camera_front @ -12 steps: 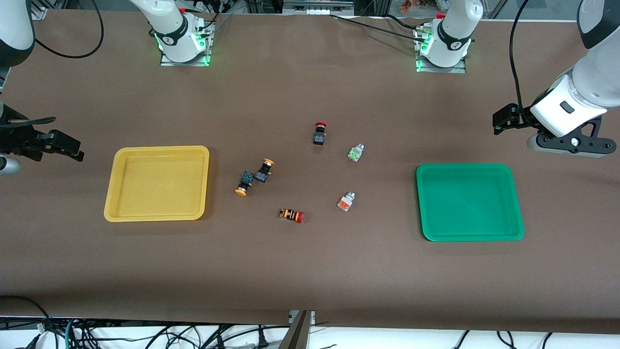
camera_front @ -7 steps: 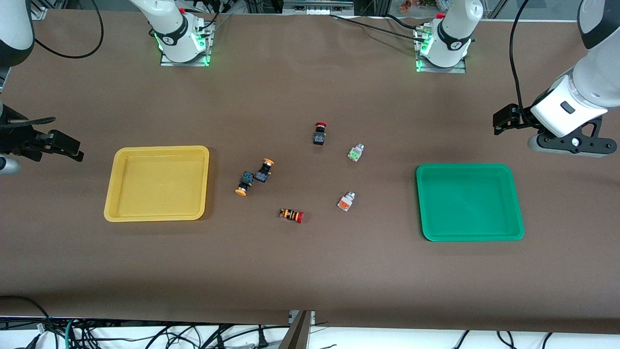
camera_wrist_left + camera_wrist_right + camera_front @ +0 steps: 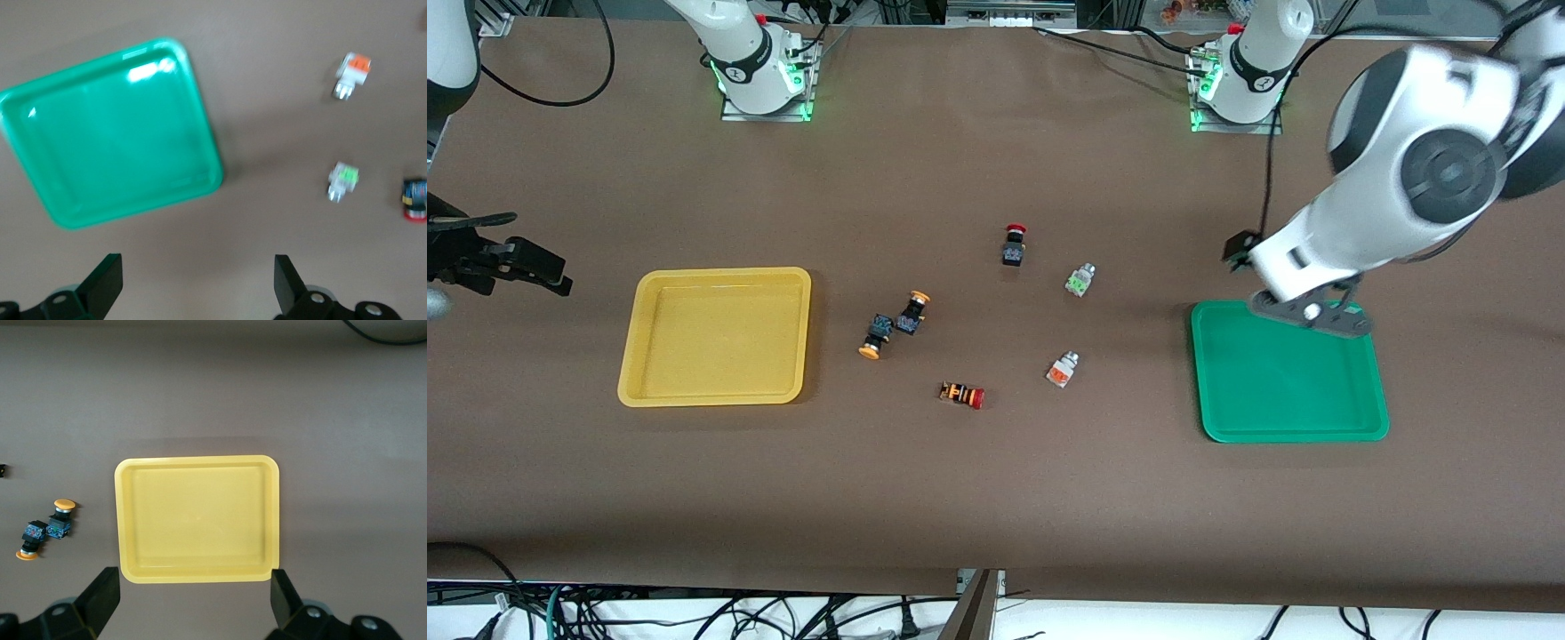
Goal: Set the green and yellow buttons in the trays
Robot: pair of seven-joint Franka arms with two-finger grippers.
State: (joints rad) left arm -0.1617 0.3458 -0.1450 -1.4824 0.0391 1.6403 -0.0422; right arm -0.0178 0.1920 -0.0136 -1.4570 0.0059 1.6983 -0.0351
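Left gripper spread wide, nothing held, up over green tray rim nearest the bases. Right gripper likewise wide and bare, waiting off yellow tray at the right arm's end. Yellow-capped pair touching between trays, long axes diagonal, caps pointing apart. Green-faced button and orange-faced button nearer green tray, both lying diagonal, coloured faces toward camera. Both trays bare.
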